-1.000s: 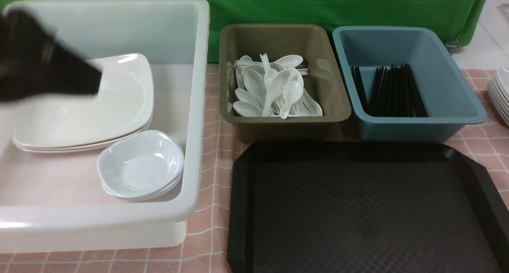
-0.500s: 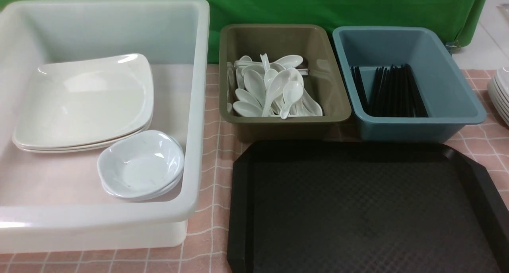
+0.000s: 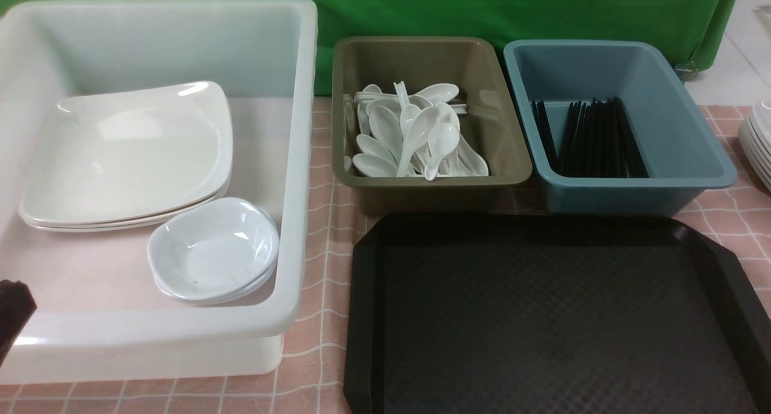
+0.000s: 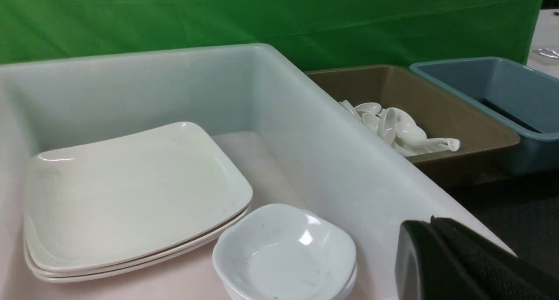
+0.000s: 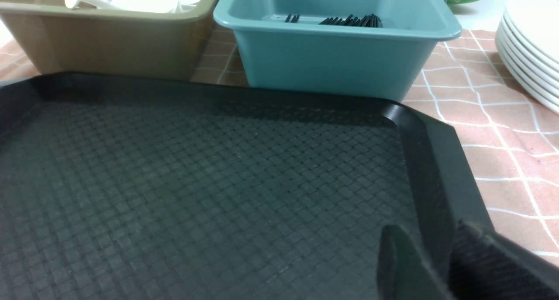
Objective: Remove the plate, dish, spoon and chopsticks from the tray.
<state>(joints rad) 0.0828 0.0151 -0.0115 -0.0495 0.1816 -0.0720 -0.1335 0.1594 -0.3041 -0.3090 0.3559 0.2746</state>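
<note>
The black tray (image 3: 542, 317) lies bare at the front right; nothing is on it. Stacked white square plates (image 3: 126, 155) and stacked small dishes (image 3: 211, 251) sit in the large white tub (image 3: 301, 161). White spoons (image 3: 415, 137) fill the olive bin (image 3: 506, 137). Black chopsticks (image 3: 593, 137) lie in the blue bin (image 3: 692, 137). My left gripper (image 3: 12, 305) shows at the front left edge, by the tub's near rim; in the left wrist view it (image 4: 430, 223) is shut and empty. My right gripper (image 5: 430, 236) is open over the tray's right rim (image 5: 436, 169).
A stack of white plates (image 3: 760, 140) stands on the pink checked cloth at the far right. A green backdrop hangs behind the bins. The tub, olive bin and blue bin stand side by side behind and left of the tray.
My left arm was over the plates in the tub a second ago, left the view, and now its tip shows low at the front left edge. Nothing else moved.
</note>
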